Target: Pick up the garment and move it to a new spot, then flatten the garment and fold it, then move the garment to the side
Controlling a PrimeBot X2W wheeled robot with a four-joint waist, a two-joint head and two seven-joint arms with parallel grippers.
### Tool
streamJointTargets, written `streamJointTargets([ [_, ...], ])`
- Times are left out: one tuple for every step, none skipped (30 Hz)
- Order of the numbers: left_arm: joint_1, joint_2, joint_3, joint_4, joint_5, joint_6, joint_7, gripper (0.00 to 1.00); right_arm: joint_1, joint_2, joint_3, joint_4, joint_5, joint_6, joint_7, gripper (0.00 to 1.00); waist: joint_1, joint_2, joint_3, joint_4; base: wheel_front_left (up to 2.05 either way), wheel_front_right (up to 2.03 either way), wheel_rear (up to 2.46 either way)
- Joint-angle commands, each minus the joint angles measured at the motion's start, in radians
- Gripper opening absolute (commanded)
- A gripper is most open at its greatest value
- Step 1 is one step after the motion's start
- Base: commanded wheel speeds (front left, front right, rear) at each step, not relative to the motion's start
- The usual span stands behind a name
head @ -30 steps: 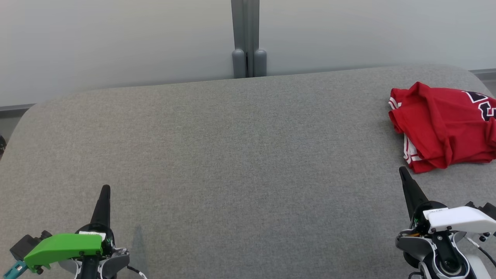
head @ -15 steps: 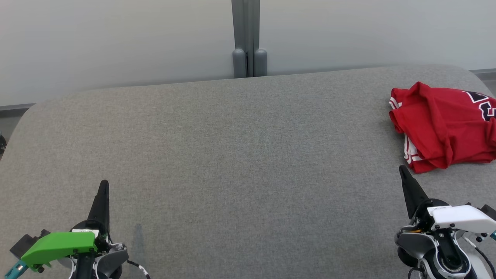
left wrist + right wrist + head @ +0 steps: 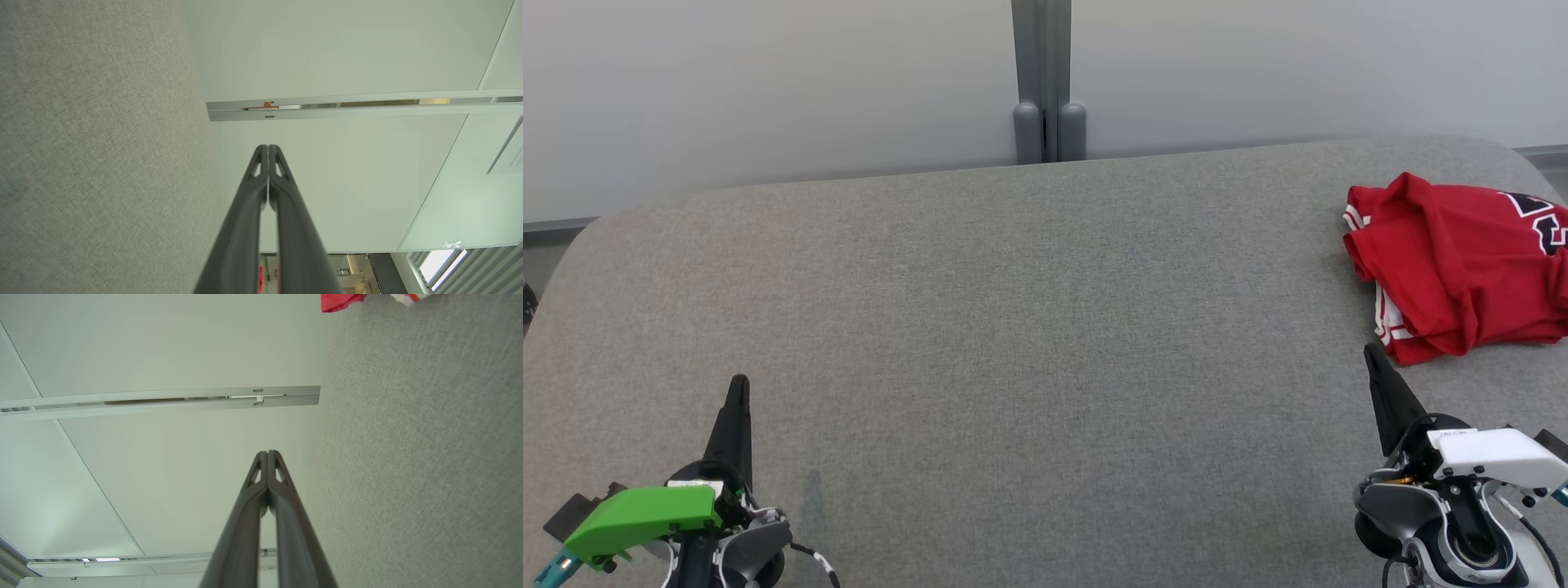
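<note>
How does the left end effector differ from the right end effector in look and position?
The left end effector carries a green cover; the right end effector carries a white cover. The right one's tip is near the red jersey; the left one is far from it. Both are shut and empty, above the grey fabric surface.

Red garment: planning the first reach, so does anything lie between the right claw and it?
Nothing visible does: only grey table surface separates the shut right claw from the crumpled red garment just beyond its tips.

Grey fabric surface (image 3: 1029, 278), pale wall (image 3: 768, 90)
</note>
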Motion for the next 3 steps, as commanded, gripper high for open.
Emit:
streamJointTargets([
  [-0.012, 0.001, 0.003, 0.001, -0.001, -0.005, 0.003, 0.0, -0.006, 0.002, -0.003, 0.002, 0.0, 0.001, 0.007, 0.0, 0.0, -0.0001, 0.0, 0.0, 0.0, 0.0, 0.0],
  [-0.012, 0.001, 0.003, 0.0, -0.001, -0.005, 0.003, 0.0, -0.006, 0.002, -0.003, 0.002, -0.001, 0.0, 0.007, 0.0, 0.0, -0.0001, 0.0, 0.0, 0.0, 0.0, 0.0],
  [-0.012, 0.001, 0.003, 0.0, -0.001, -0.005, 0.004, 0.0, -0.007, 0.002, -0.003, 0.002, -0.001, 0.0, 0.008, 0.0, 0.0, -0.0001, 0.0, 0.0, 0.0, 0.0, 0.0],
])
